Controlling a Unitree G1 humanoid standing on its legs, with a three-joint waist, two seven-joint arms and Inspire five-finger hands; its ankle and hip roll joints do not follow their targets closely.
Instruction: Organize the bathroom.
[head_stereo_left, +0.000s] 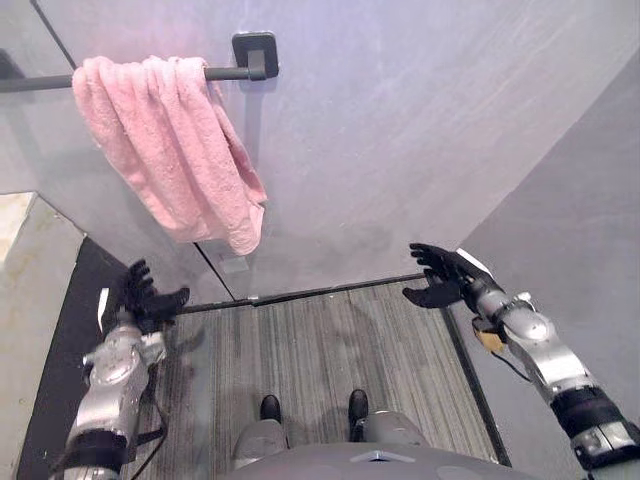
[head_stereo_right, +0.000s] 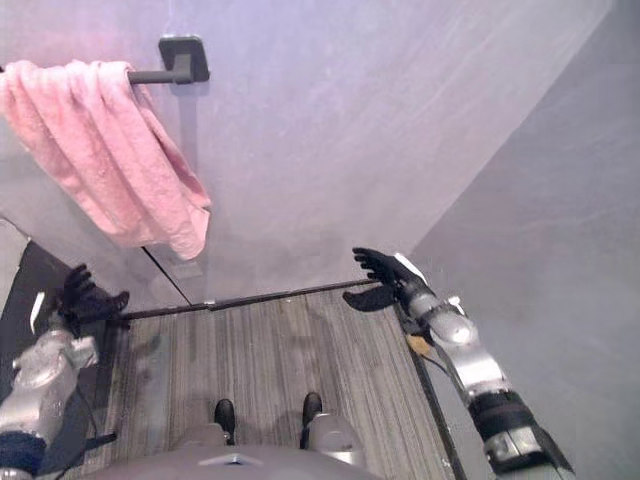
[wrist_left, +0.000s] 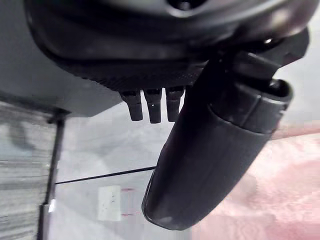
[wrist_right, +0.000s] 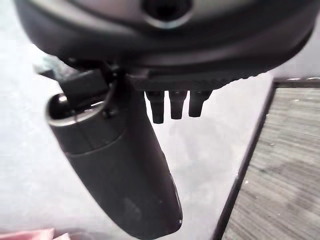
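We see the pink towel (head_stereo_left: 165, 145), soft, nubbly terry, draped unevenly over the dark metal rail (head_stereo_left: 225, 72) on the smooth grey wall at far left, while our left hand (head_stereo_left: 140, 295) and right hand (head_stereo_left: 445, 275) hang released, fingers spread, above ribbed grey flooring (head_stereo_left: 320, 360).

Grey wall (head_stereo_left: 400, 120) met a second grey wall (head_stereo_left: 580, 220) at the right corner; striped grey floor (head_stereo_left: 320, 350) lay below, edged by a dark baseboard strip (head_stereo_left: 330, 291).

Towel rail's (head_stereo_left: 120, 76) left end, cut off.
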